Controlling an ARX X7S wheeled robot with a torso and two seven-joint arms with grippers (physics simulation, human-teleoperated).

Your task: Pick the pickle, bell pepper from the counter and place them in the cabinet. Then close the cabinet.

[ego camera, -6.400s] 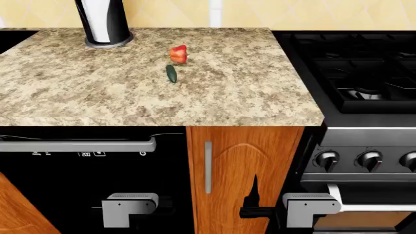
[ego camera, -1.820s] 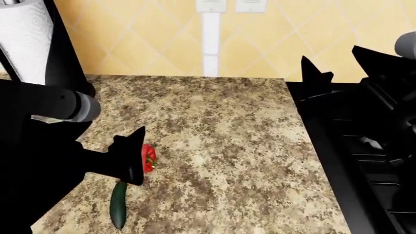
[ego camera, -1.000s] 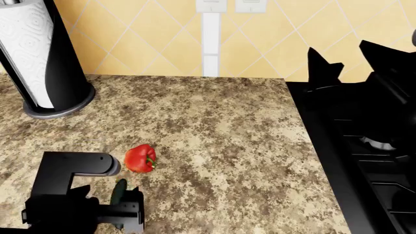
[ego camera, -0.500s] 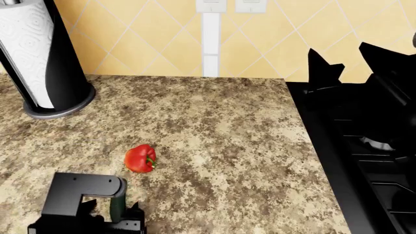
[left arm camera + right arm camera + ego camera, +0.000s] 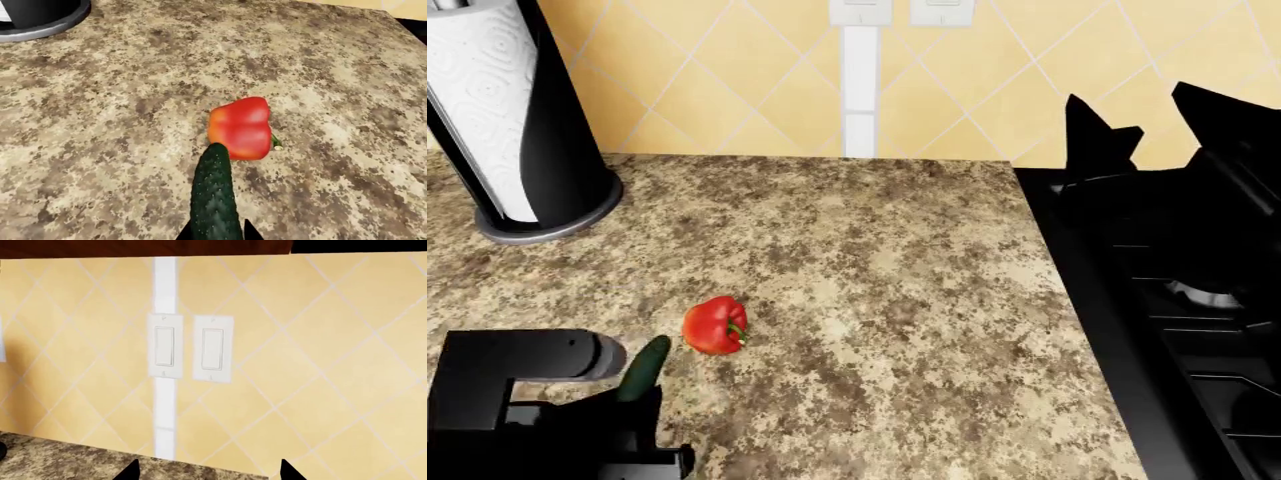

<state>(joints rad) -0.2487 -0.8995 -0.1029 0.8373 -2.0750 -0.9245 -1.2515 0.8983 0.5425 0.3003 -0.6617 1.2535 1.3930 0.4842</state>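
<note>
1. The left pincer [image 5: 215, 235] is clamped on the pickle [image 5: 213, 197], held above the tabletop [image 5: 894, 260].
2. The bell pepper [image 5: 715, 325] rests on the tabletop nearby.
3. The right pincer [image 5: 210, 472] is spread, empty.
4. Risk: gripped at one end, the pickle could pivot and slip out.

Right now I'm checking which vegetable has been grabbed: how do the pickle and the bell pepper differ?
The pickle is dark green, long and thin; the bell pepper is glossy red, squat and lobed. The pickle is gripped in the left pincer and tilted up off the counter, while the bell pepper rests on the counter, untouched. Both are small vegetables, close together.
</note>
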